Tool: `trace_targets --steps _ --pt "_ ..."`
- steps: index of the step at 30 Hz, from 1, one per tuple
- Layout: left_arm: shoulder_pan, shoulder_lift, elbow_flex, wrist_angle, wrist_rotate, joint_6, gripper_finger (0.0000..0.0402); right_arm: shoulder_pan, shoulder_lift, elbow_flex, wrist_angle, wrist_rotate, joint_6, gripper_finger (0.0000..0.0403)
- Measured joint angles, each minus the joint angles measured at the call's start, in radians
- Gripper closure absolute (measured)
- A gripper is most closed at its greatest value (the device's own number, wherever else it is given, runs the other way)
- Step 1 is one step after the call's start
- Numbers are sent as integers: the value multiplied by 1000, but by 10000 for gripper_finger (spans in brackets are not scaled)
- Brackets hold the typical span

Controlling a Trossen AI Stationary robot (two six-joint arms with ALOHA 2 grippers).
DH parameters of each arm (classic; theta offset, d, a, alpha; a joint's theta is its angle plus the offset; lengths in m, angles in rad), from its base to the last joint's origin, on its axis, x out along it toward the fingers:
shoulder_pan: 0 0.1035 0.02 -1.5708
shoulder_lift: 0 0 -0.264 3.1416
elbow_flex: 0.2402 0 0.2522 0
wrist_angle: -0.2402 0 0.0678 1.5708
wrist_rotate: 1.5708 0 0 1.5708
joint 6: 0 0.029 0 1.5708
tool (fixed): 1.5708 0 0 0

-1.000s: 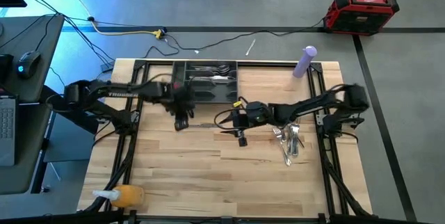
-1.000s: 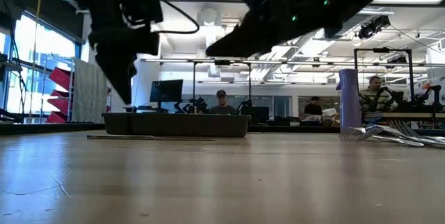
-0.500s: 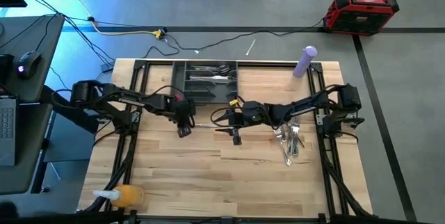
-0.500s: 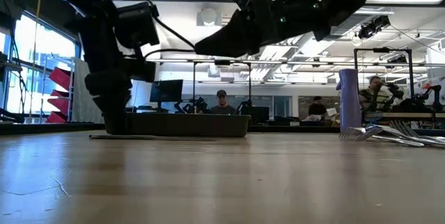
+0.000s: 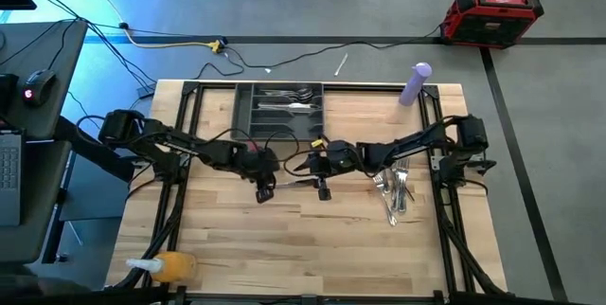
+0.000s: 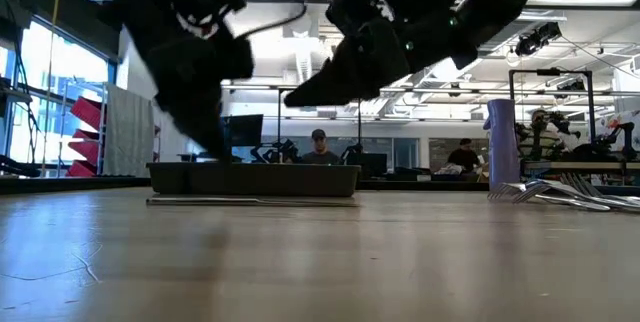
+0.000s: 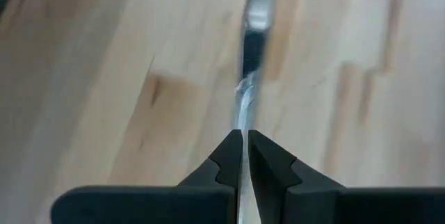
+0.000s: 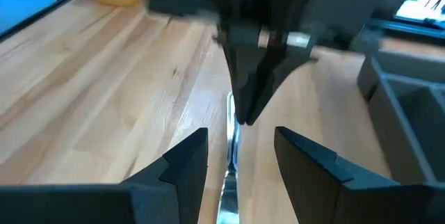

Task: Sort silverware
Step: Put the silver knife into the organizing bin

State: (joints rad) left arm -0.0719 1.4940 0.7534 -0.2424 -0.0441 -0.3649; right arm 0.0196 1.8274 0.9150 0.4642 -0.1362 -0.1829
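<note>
The dark grey tray (image 5: 278, 112) sits at the table's far edge, and every place here is given from it. Just in front of the tray, both arms meet over one piece of silverware (image 7: 245, 106). It lies flat on the wood with its long axis running parallel to the tray's long front wall. The left gripper (image 5: 264, 189) reaches in from the tray's left side, and its fingers (image 7: 226, 163) are pinched shut above that piece. The right gripper (image 5: 323, 187) comes from the tray's right side, facing the left one along the same line. Its jaws stand apart and hang well above the piece. The piece therefore lies straight ahead of each tool, and neither arm is holding it. It is slim and shiny, probably a knife, though the blur leaves that unsure.

By count there are two arms, one tray and one piece between the grippers. A loose pile of forks and spoons (image 5: 395, 191) lies well to the tray's front right. It holds perhaps half a dozen pieces, too tangled to count exactly. A few sorted pieces (image 5: 284, 100) already lie inside the tray.
</note>
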Motion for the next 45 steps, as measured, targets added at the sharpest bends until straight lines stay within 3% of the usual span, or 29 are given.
trace_targets --steps 5,12,19,27,34,39,45 --pt "-49 -6 92 -102 -17 -2 397 24 114 0 167 -6 51 249" --pt "-164 -96 138 -303 -178 -106 397 41 303 92 285 22 74 231" --pt "-272 -193 139 -416 -374 -226 397 14 457 298 107 23 74 209" --pt "-346 -200 139 -459 -422 -281 397 -20 475 343 17 -12 100 221" --pt "-383 -200 139 -525 -475 -362 397 -19 484 348 -93 4 99 254" --pt "-401 -200 139 -546 -503 -399 397 -13 513 348 -79 7 105 281" --pt "-401 -200 138 -547 -510 -413 397 -1 536 348 -28 21 81 376"
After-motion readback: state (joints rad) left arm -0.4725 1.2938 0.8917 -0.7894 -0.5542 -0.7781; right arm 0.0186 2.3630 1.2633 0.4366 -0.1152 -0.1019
